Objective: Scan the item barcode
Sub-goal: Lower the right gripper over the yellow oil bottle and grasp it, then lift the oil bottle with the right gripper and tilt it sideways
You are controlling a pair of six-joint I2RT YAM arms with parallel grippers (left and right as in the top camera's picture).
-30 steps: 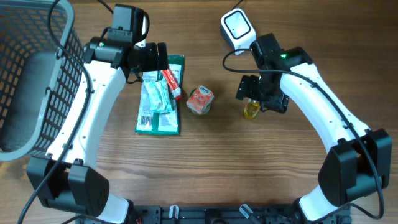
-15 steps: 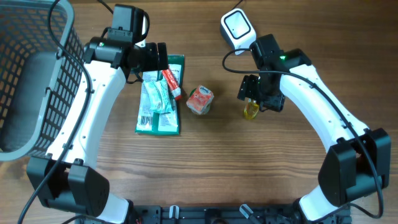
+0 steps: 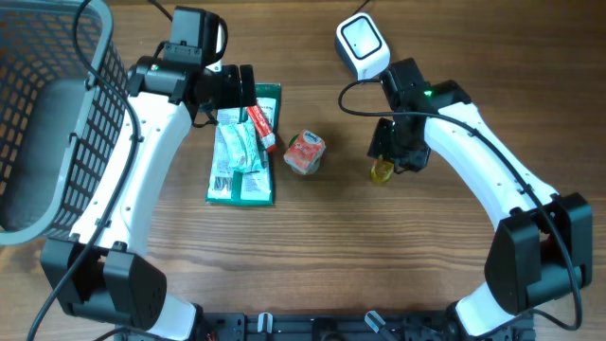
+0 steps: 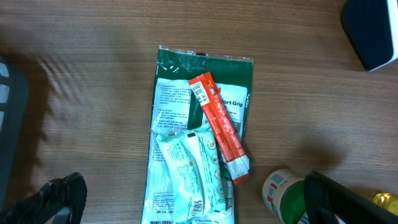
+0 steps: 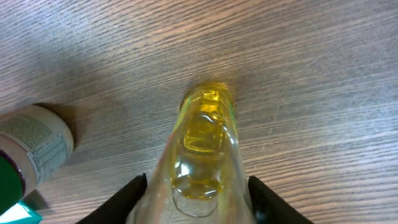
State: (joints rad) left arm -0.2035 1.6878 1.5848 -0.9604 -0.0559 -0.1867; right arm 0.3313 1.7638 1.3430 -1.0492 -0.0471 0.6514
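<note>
A small bottle of yellow liquid stands on the wooden table, right of centre. My right gripper is down over it, and in the right wrist view both black fingers press against the bottle's clear sides. The white barcode scanner rests at the back, just beyond that arm. My left gripper hovers open over a green packet with nothing between its fingers.
A red stick sachet and pale pouches lie on the green packet. A small orange-labelled can lies between the packet and the bottle. A grey wire basket fills the left edge.
The right gripper has narrowed its jaws from wide open until they meet the bottle's sides, shifting slightly toward it. The left arm and the other items have not moved.
</note>
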